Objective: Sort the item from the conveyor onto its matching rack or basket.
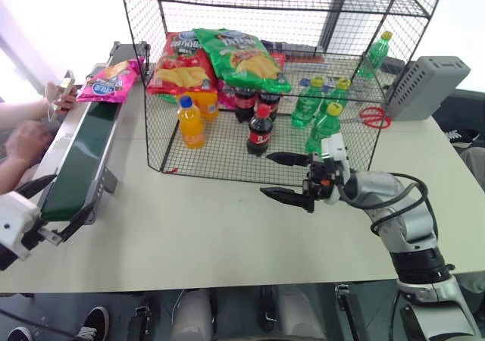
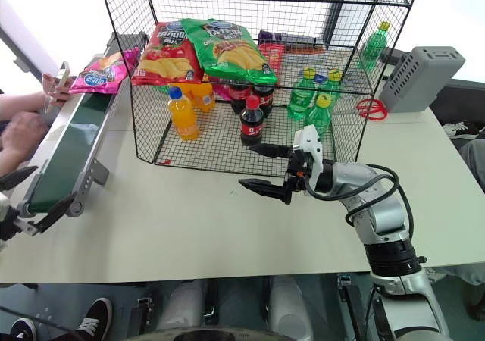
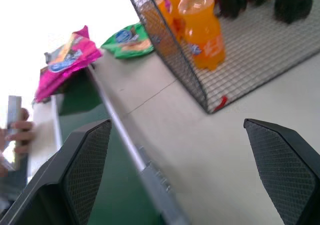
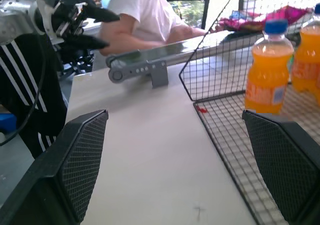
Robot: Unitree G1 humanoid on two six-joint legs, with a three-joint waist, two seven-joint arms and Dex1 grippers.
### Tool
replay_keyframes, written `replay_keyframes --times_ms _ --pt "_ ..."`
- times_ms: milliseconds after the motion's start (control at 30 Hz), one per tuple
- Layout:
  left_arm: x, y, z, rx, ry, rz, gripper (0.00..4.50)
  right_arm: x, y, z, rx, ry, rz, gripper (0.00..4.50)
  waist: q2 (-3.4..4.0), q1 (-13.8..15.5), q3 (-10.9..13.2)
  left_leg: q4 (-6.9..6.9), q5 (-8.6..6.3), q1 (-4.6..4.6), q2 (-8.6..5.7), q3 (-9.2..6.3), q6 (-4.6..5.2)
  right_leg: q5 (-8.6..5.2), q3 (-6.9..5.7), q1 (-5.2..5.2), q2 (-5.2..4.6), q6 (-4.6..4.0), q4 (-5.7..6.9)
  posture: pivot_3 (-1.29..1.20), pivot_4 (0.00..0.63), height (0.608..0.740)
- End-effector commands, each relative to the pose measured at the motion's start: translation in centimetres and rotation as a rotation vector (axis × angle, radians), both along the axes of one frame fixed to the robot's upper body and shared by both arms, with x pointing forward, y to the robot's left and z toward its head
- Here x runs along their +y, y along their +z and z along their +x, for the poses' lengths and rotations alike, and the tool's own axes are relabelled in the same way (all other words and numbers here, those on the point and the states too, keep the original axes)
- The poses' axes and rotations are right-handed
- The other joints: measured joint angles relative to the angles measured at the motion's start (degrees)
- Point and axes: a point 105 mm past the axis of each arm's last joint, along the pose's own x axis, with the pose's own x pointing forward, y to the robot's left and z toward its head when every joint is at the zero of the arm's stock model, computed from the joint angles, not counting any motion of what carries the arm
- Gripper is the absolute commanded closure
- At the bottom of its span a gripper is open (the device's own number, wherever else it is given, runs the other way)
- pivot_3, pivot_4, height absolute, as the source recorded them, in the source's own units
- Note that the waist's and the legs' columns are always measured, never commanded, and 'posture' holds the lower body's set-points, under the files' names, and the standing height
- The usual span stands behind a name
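A magenta-pink chip bag lies at the far end of the dark green conveyor, beside the black wire-mesh rack stocked with chips and soda. The left gripper hovers spread at the belt's near end; the right gripper waits, also spread, before the rack. A clean pick likely means reaching up the belt and pinching the bag's edge, clear of the person's hand.

A grey slatted plastic box and red scissors sit on the white counter; a person's hand rests beside the conveyor.
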Motion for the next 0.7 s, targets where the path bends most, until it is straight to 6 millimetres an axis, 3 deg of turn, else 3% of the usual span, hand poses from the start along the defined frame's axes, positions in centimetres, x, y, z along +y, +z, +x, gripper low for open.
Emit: replay_keyframes --times_ms 33,367,533,700 --pt "2.1 1.6 -1.7 -0.064 0.06 0.291 0.0 0.9 0.6 0.3 -0.029 0.042 0.018 0.02 -0.06 -0.1 -0.04 0.0 0.0 0.0 0.01 0.01 0.0 0.0 0.0 -0.01 0.0 0.0 -0.01 0.0 0.15 0.74" --pt "5.1 0.3 -4.4 -0.018 0.101 0.675 0.0 2.9 0.4 -0.5 -0.081 0.142 0.011 0.02 -0.06 -0.12 -0.04 -0.02 -0.01 -0.02 0.05 0.06 0.0 0.0 -0.01 -0.06 -0.03 -0.01 -0.01 0.0 0.15 0.74" --pt "6.5 -0.9 -5.2 0.013 0.135 0.708 0.0 3.0 -0.3 -0.2 -0.078 0.126 0.01 0.02 -0.07 -0.24 -0.05 -0.03 -0.01 -0.01 0.07 0.09 0.0 0.0 -0.01 -0.09 -0.03 -0.02 0.0 0.0 0.15 0.74" --pt "6.9 -1.3 -4.8 0.003 0.132 0.749 0.0 3.6 -1.9 -0.8 -0.069 0.124 -0.021 0.02 -0.15 -0.17 -0.09 -0.04 -0.02 -0.02 0.08 0.1 0.01 0.0 -0.03 -0.09 -0.06 -0.01 0.0 0.0 0.15 0.74"
